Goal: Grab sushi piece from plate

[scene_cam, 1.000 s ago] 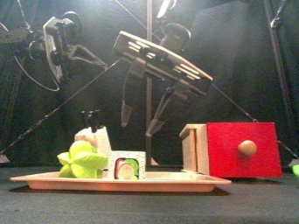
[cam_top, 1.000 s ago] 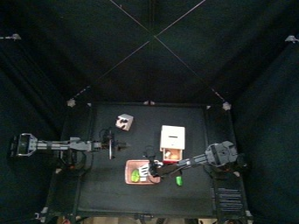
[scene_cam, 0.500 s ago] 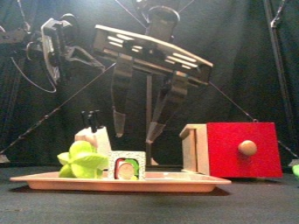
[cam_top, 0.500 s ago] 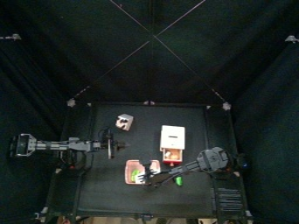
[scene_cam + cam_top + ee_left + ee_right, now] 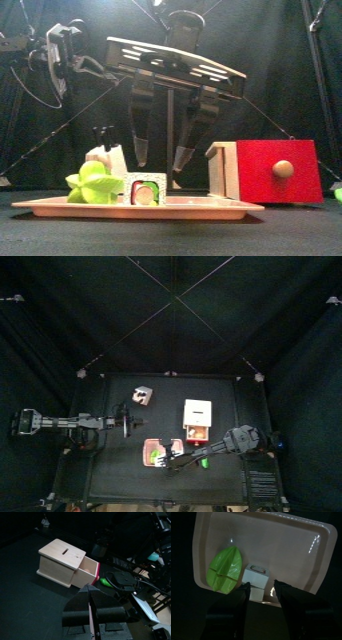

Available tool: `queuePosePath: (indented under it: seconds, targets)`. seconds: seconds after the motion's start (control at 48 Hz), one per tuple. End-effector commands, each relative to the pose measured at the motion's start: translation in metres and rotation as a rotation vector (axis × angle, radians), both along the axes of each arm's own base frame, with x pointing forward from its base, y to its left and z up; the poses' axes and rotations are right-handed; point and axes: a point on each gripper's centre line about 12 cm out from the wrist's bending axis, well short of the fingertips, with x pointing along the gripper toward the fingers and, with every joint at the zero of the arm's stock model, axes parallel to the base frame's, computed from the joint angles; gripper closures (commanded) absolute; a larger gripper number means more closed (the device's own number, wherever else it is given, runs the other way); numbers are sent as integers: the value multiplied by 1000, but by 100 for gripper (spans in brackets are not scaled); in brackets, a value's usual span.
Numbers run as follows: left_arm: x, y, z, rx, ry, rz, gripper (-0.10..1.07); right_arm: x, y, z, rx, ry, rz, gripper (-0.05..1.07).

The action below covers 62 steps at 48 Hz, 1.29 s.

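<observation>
**Right tool spread above the pink plate**

In the front view the right tool [image 5: 163, 160] hangs in the middle of the frame with its two jaws apart — open and holding nothing — their tips above the back of the plate [image 5: 201, 207]. The plate lies along the lower edge of that view on the table [image 5: 160, 240]. On its left part sits a lime-green lump, and just beside it, touching or nearly so, stands the sushi piece, a small white roll [image 5: 143, 189].

The right wrist view looks down between the spread jaws: the white roll [image 5: 258, 583] fills the gap at the centre of the frame, and the lime-green lump [image 5: 226, 568] lies to the left of centre, outside the left jaw. Both rest inside the plate [image 5: 298, 549].

From above, the right arm reaches in from the lower right of the frame toward the plate [image 5: 151, 446], which lies below centre.

At the right of the front view a pale wooden box [image 5: 222, 170] shows its red drawer [image 5: 281, 170] with a round knob.

The left tool [image 5: 127, 421] rests at the left of the top view, well apart from the plate; its own wrist view shows the jaws closed together.
</observation>
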Motion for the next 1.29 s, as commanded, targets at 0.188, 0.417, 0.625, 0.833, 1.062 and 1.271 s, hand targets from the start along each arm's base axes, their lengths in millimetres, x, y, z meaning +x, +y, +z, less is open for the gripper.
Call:
queuePosePath:
  seconds: [0.188,0.417,0.625,0.833,1.062,1.271]
  targets:
    - [2,0,5,3,-17,0,74,5,0,15,26,-68,13,23]
    - [2,0,6,3,-18,1,74,4,-4,3,23,-57,14,23]
    - [2,1,5,4,-16,2,74,7,-8,-1,23,-84,25,23]
    - [2,0,6,5,-18,0,74,4,-13,-7,20,-69,16,23]
    - [2,0,6,3,-18,1,74,5,-15,-6,18,-71,13,23]
    - [2,1,5,3,-17,3,74,8,-14,-2,17,-84,15,23]
